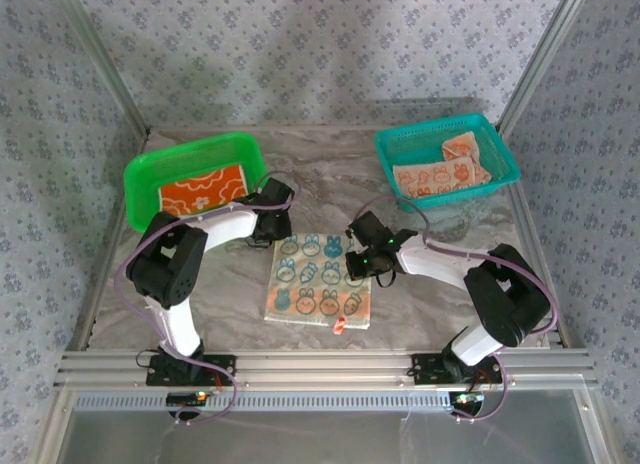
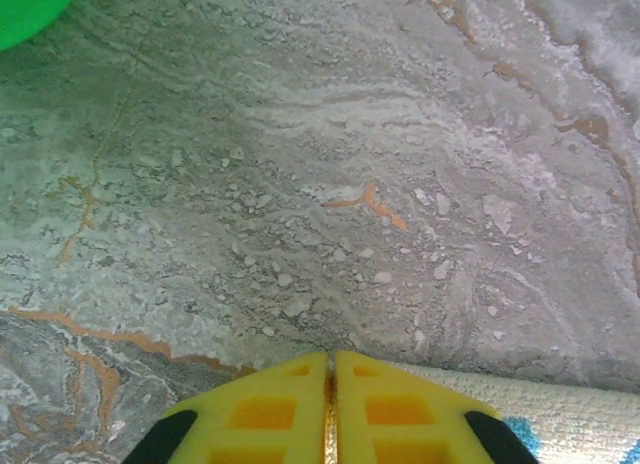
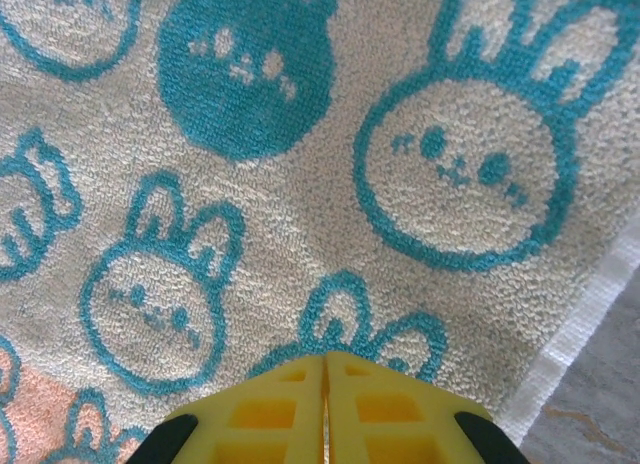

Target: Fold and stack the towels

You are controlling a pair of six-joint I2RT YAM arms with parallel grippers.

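— Marble table [image 1: 330,174], bunny towel [image 1: 318,284] spread flat mid-table. Step?
— First fold, grasp stage. Left gripper [image 2: 330,369] closed at towel's far-left edge, right gripper [image 3: 326,369] closed over towel's right part; pinch unconfirmed.
— Next?
— Probably lift both corners together, draw them level toward the near edge.

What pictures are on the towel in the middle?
The towel has teal bunny faces on pale cloth; right wrist view shows it best.
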